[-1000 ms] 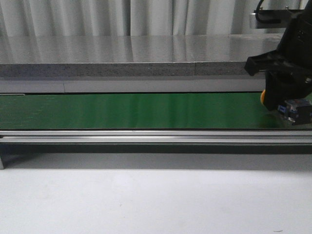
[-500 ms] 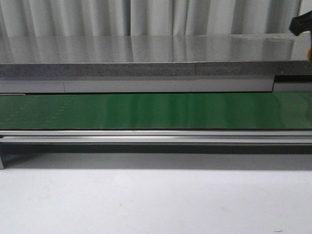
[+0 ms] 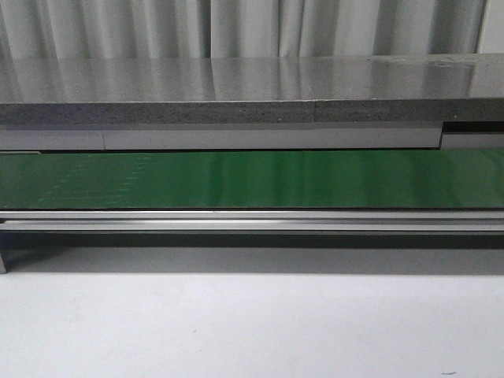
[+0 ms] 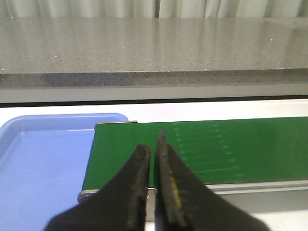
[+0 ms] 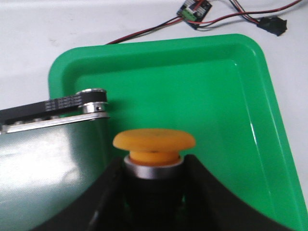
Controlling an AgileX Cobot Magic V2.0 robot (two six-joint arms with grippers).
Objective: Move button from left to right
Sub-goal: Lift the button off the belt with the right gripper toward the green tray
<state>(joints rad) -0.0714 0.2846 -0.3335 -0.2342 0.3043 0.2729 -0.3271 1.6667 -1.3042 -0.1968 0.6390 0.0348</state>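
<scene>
Front view: you see only the green belt (image 3: 252,179) running left to right with the grey counter (image 3: 236,87) behind it. Neither arm nor the button shows here, so this view tells you nothing about the grasp.

Left wrist view: your left gripper (image 4: 153,159) hangs over the belt's left end, its jaws all but closed with only a thin slit between them and nothing held. A blue tray (image 4: 43,159) lies just left of the belt end; the part you can see holds nothing.

Right wrist view: your right gripper (image 5: 153,192) has the button (image 5: 154,144) clamped, the jaws pressed on either side of its dark body just below the metal collar, the orange cap standing clear above them. It hangs over the edge of a green tray (image 5: 231,96) beside the belt's roller (image 5: 94,101). How high it sits above the tray floor is hard to judge from this angle. A small circuit board (image 5: 194,8) with wires lies on the table beyond the tray.

I judge you are in the carry-and-place step. Next you should bring the button further over the tray, lower it, then part the jaws.
</scene>
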